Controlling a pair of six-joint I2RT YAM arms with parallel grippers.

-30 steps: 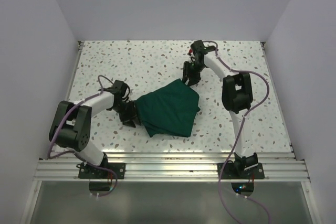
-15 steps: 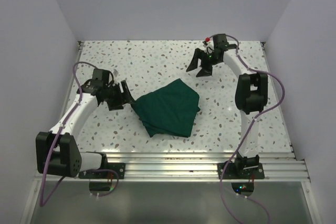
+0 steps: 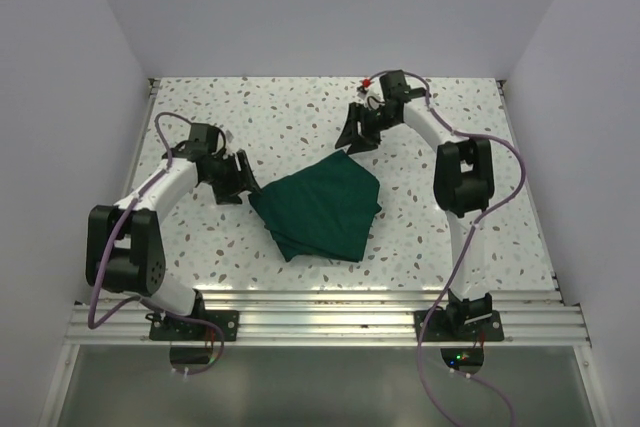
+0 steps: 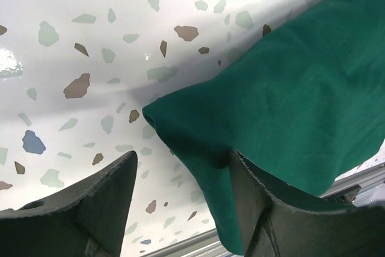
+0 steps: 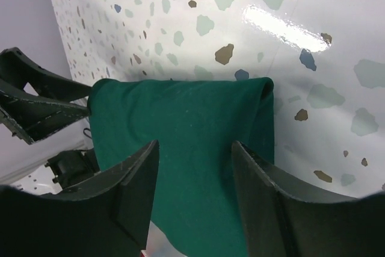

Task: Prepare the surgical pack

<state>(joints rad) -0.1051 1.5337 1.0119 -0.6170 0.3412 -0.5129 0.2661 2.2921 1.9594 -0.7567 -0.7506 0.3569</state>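
The surgical pack (image 3: 322,205) is a dark green cloth folded into a bundle, lying flat in the middle of the speckled table (image 3: 250,112). My left gripper (image 3: 242,179) is just off its left corner, jaws open. In the left wrist view the cloth's corner (image 4: 283,82) reaches in between the open fingers (image 4: 114,197), close to the right one, with nothing clamped. My right gripper (image 3: 352,137) hovers open above the bundle's far corner. The right wrist view shows the cloth (image 5: 186,118) below the gap between the spread fingertips (image 5: 141,167).
White walls close in the table on the left, back and right. An aluminium rail (image 3: 320,319) runs along the near edge by the arm bases. The left gripper (image 5: 36,106) shows at the left of the right wrist view.
Both grippers let go of the cloth's corners, opened and pulled away. They have since moved back close to those corners. The bundle itself has not shifted.
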